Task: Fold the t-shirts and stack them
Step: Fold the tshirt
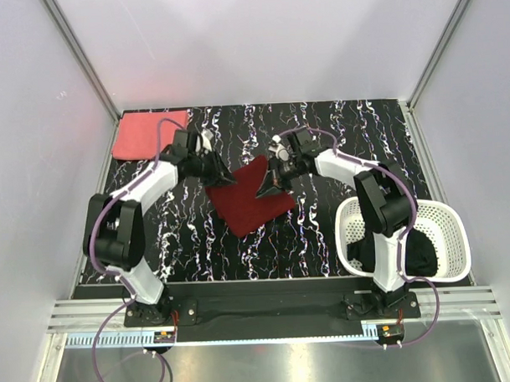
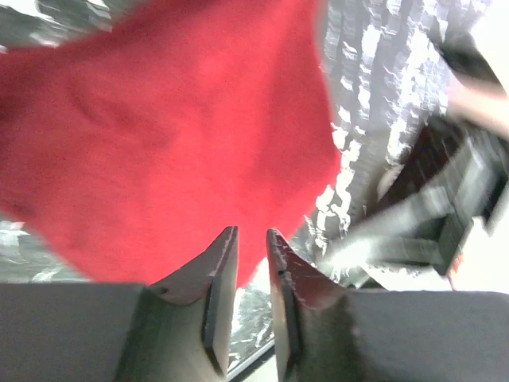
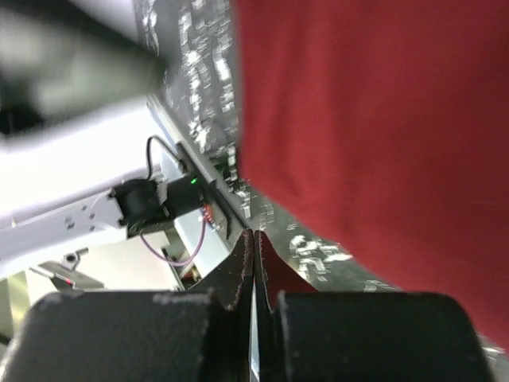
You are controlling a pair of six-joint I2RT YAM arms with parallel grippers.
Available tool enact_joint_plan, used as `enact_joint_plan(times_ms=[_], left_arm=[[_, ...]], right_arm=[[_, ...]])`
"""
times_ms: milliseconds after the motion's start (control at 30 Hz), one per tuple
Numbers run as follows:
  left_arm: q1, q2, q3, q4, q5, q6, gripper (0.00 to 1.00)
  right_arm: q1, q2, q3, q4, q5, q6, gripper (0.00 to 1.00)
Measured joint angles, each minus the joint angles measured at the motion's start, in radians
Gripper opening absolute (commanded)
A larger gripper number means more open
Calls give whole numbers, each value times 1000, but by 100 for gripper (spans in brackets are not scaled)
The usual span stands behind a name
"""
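The dark maroon t-shirt lies folded in the middle of the marbled table, and it fills the left wrist view and the right wrist view. My left gripper hovers at the shirt's left corner, its jaws a little open with nothing between them. At the shirt's right edge, my right gripper is shut, fingertips pressed together with no cloth showing in them. A coral pink t-shirt lies folded at the back left. A black t-shirt sits in the basket.
A white lattice basket stands at the front right beside the right arm's base. White walls and metal rails close in the table's sides. The right arm shows blurred in the left wrist view.
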Motion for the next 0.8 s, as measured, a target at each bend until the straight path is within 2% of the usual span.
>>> enact_joint_plan(times_ms=[200,333,433,600,800], left_arm=[[-124,-87,-330,190,45,-143,18],[-132,-87,-497,216,56,-202,16],[-127,-87,-503,223,56,-201,15],[-128,-120,-483,170,14,-166,20],[-122,-208,-325,-2,-98,-77,31]], right_arm=[[-49,50,-114,25,-5,-24,0],[-46,63,-211,51,-5,-24,0],[-55,64,-254,66,-8,-24,0],[-92,45,-250,51,-5,-26,0],[-105,3,-122,13,32,-24,0]])
